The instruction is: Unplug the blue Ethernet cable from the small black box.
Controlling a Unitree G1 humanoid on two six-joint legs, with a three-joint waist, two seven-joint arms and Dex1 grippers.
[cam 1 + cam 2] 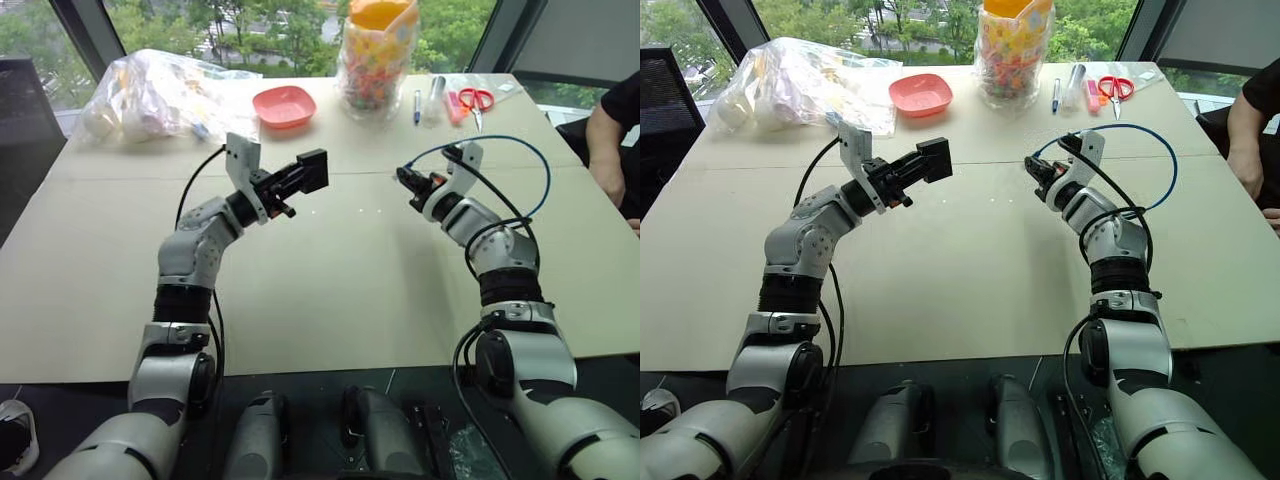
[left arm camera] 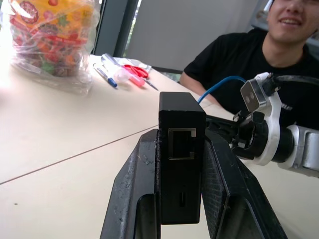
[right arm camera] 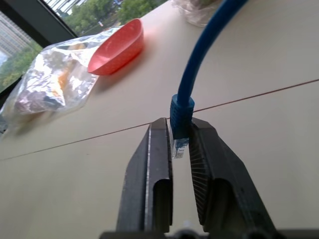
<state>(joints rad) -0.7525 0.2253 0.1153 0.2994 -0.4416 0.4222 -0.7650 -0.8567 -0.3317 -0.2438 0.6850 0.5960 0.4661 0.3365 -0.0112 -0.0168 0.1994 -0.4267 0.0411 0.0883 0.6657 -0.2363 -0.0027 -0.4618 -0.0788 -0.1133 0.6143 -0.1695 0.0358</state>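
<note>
My left gripper [image 1: 300, 176] is shut on the small black box [image 1: 313, 170] and holds it in the air above the table. The box's port [image 2: 181, 144] faces back toward my left wrist camera, and nothing is plugged into it. A short gap to the right, my right gripper [image 3: 179, 122] is shut on the blue Ethernet cable [image 3: 199, 55] at its blue boot. The clear plug [image 3: 179, 148] hangs free between the fingers. From there the cable [image 1: 520, 145] loops up and round behind my right forearm. The two grippers point toward each other.
The beige table [image 1: 330, 290] carries a pink bowl [image 1: 284, 105], a clear plastic bag [image 1: 150, 95], a jar-shaped bag of colourful sweets [image 1: 378, 55], pens [image 1: 417, 105] and red scissors [image 1: 476, 98] along its far side. A person [image 1: 610, 140] sits at the right edge.
</note>
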